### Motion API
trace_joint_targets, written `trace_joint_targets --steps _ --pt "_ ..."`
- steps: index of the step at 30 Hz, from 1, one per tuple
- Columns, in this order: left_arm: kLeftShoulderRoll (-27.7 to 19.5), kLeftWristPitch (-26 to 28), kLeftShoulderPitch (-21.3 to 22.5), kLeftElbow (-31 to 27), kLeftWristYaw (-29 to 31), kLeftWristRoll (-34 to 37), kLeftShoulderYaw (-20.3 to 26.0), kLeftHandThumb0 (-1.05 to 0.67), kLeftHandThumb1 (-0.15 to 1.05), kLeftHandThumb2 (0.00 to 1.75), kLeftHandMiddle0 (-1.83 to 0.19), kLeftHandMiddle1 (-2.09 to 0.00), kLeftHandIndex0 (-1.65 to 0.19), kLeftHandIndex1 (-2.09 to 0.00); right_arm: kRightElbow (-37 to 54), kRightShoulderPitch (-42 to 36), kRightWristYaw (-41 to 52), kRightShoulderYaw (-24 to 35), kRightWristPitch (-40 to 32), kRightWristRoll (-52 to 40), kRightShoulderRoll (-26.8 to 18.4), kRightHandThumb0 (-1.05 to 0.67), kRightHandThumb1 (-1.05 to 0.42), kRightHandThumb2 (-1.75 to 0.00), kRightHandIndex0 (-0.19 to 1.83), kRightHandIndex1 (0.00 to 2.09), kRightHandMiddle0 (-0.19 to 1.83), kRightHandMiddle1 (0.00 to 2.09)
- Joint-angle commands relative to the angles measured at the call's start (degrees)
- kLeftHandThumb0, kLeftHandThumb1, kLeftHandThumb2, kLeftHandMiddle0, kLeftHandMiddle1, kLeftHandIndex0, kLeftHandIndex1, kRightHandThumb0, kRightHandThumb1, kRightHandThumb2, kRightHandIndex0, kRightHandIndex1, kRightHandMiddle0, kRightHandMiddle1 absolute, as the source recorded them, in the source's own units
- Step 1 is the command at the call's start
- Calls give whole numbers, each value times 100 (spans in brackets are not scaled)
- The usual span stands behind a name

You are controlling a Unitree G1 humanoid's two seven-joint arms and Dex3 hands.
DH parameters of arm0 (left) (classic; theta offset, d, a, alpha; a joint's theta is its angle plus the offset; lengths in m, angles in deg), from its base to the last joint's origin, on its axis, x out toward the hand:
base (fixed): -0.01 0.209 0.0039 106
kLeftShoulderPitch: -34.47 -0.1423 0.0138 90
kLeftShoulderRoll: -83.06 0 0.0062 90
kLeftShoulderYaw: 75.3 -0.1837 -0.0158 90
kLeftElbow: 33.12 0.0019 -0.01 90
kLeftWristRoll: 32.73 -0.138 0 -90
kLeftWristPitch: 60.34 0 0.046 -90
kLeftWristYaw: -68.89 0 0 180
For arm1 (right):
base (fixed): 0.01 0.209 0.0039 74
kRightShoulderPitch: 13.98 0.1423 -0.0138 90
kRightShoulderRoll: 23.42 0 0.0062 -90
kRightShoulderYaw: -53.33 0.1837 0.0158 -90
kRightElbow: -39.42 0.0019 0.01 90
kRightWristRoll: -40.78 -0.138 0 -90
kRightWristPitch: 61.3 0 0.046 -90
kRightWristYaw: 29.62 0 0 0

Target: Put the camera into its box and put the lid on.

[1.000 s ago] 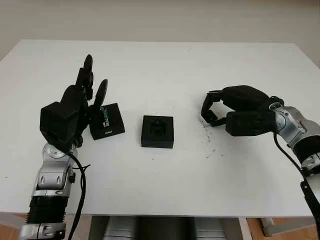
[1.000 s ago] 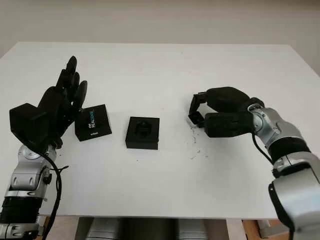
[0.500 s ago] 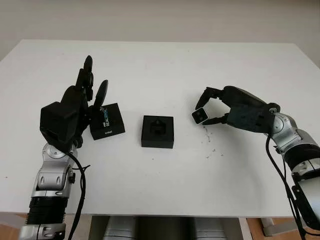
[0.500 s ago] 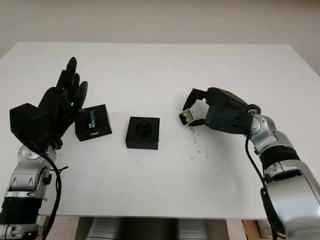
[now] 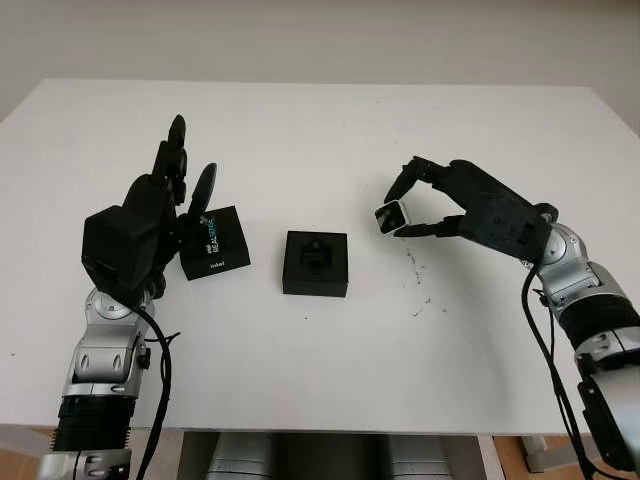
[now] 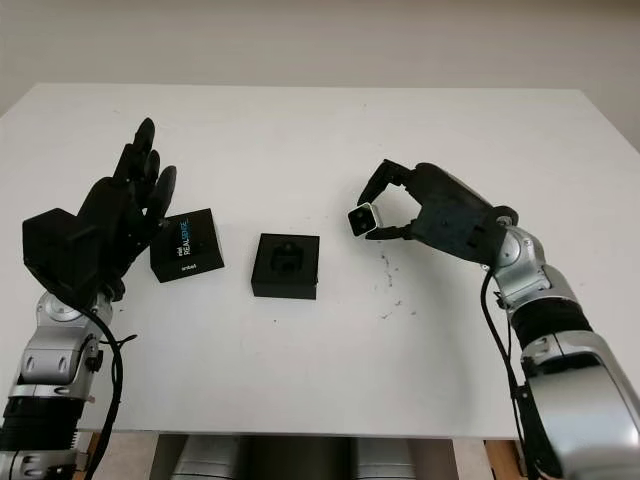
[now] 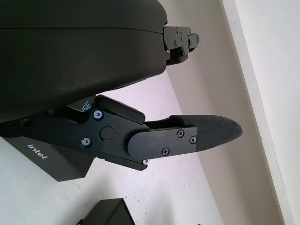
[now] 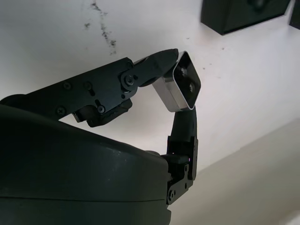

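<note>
Pinching the small silver camera (image 5: pixel 391 216) between its fingers (image 8: pixel 154 64), the right hand (image 5: pixel 478 208) carries it clear of the counter (image 5: pixel 330 130), right of the open box (image 5: pixel 315 263), probably so it can drop straight into the recess. The left hand (image 5: pixel 150 215) waits open, holding nothing, beside the lid (image 5: pixel 213 242), likely ready for closing.

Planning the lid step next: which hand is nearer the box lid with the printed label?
Left. The left hand is open right beside the lid, at its outer edge. The right hand is across the table, past the open box, holding the camera.
</note>
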Motion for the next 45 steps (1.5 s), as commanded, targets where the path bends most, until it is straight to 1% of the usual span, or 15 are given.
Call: trace_joint_targets --steps 1,2,6,12,20,28,31,35,45 --pt "-23 18 -37 -115 4 16 27 -78 105 52 11 -5 10 -6 356 -97 70 190 -131 -213 86 -39 -96 -6 21 4 31 155" --pt "-24 19 -39 -114 4 19 29 -78 105 52 11 -6 10 -6 522 -163 111 247 -233 -311 126 -41 -96 -6 20 4 30 156" --pt "-36 23 -29 -101 12 15 24 -78 105 52 11 -5 10 -6 1132 -429 239 448 -592 -708 373 -40 -96 -5 18 3 29 161" --pt "-41 41 -20 -95 29 24 24 -79 105 52 11 -5 10 -6 1842 -803 362 721 -1156 -1333 908 -45 -94 -5 16 4 30 166" --pt "-62 52 -28 -115 25 18 27 -78 105 52 11 -6 10 -6 2440 -1149 463 750 -1698 -1685 1430 -48 -94 -5 14 3 30 170" --pt "-59 58 -57 -147 33 39 48 -77 105 52 12 -5 10 -5 2447 -1335 558 706 -1722 -1781 1897 -47 -93 -5 14 4 32 171" --pt "-64 56 -69 -151 24 26 48 -76 105 52 12 -5 10 -5 2501 -1408 610 689 -1907 -1810 1998 -47 -92 -5 14 5 33 172" --pt "-44 96 -74 -178 38 77 65 -76 105 52 12 -5 11 -5 2519 -1469 593 682 -2028 -1788 2079 -47 -91 -5 15 5 35 172" --pt "-48 127 -113 -200 68 164 80 -77 105 51 12 -5 11 -5 2369 -1473 414 683 -2202 -1683 2180 -43 -92 -5 14 5 30 172"
